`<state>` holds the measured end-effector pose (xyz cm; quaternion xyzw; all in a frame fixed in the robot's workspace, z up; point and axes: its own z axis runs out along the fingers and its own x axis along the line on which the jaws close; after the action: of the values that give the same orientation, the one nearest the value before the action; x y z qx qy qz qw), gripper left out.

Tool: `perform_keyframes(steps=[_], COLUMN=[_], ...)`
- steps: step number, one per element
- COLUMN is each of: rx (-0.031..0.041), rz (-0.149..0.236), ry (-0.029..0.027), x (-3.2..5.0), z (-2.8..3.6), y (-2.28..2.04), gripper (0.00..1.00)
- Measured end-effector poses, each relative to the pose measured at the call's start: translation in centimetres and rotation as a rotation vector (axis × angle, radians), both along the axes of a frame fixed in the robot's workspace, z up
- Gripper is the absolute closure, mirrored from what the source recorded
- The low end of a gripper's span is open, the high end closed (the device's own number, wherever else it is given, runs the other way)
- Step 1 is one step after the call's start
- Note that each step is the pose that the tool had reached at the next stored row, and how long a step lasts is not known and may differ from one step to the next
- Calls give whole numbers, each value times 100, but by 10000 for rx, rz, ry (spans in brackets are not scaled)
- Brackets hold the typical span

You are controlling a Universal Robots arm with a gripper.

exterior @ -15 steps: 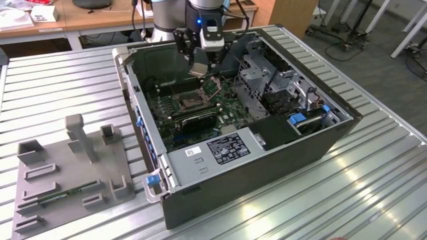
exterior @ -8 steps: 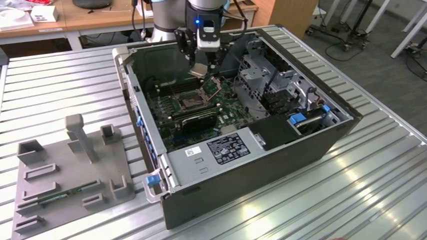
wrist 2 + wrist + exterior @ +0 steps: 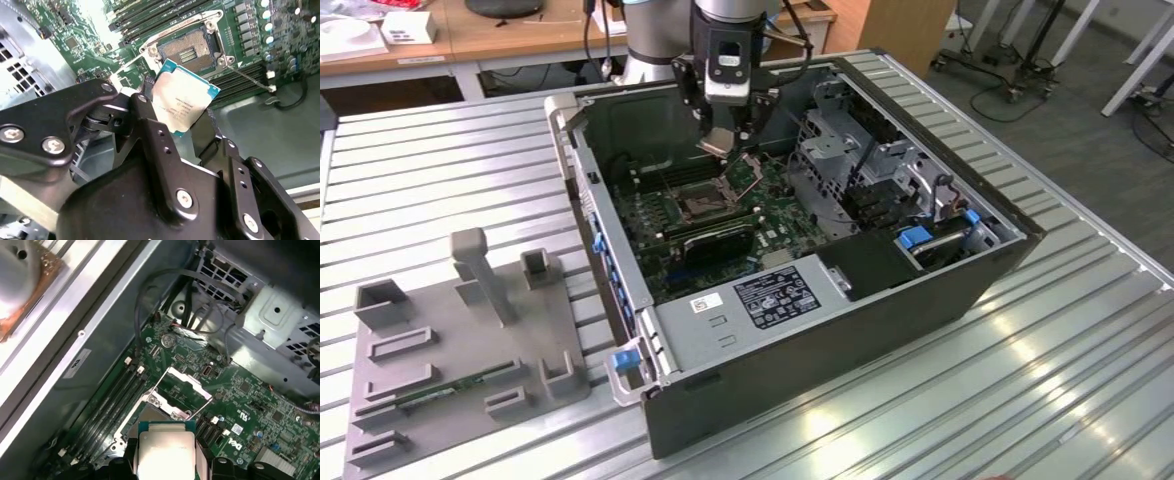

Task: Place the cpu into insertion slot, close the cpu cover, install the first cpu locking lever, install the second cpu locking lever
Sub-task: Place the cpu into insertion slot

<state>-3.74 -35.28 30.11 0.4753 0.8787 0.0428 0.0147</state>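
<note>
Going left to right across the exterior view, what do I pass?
Grey fixture plate → blue latch at the case corner → insertion slot → metal drive cage

It looked like a robotics lab or workshop. A ribbed metal table [image 3: 1041, 400] carried an open computer case [image 3: 841, 370] and a grey fixture [image 3: 467, 350] of holders, with a robot arm [image 3: 720, 30] over the case. Wooden desks [image 3: 520, 35] stood behind, and wheeled stands [image 3: 994, 60] on the floor [image 3: 1067, 110].
</note>
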Motion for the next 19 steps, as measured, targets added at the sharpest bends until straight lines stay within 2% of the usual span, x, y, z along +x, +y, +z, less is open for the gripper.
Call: perform_keyframes(steps=[19], rx=[-1], rz=[-3193], ry=[1], x=[0], z=[-59], y=[0], gripper=[46])
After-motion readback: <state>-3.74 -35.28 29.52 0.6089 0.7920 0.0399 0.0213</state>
